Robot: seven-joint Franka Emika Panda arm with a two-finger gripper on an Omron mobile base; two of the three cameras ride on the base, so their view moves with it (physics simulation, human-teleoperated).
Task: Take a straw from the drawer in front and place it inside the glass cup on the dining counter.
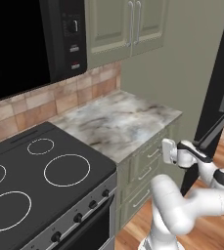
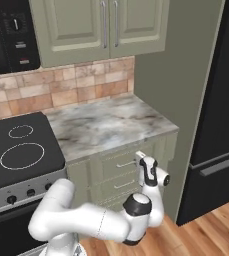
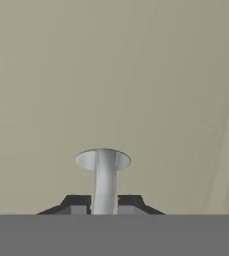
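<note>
At the front of the drawer (image 3: 136, 75), the gripper (image 3: 104, 204) pinched the silver bar handle (image 3: 104, 180), which ran between its fingertips; the pull was outward.

We are looking at a black glass cooktop (image 1: 40, 180) with white ring burners, and a row of dark knobs (image 1: 79, 217) is running along its silver front. A microwave (image 1: 35, 41) is hanging above it, its control panel facing us. A tan tile backsplash (image 2: 61, 90) is running behind a grey-veined marble worktop (image 2: 106, 125). Sage-green wall cabinets (image 2: 101, 30) with silver vertical handles are sitting above that worktop. A black fridge (image 2: 218, 120) is standing at the right, and a wooden floor (image 2: 206, 232) is showing beneath it.
</note>
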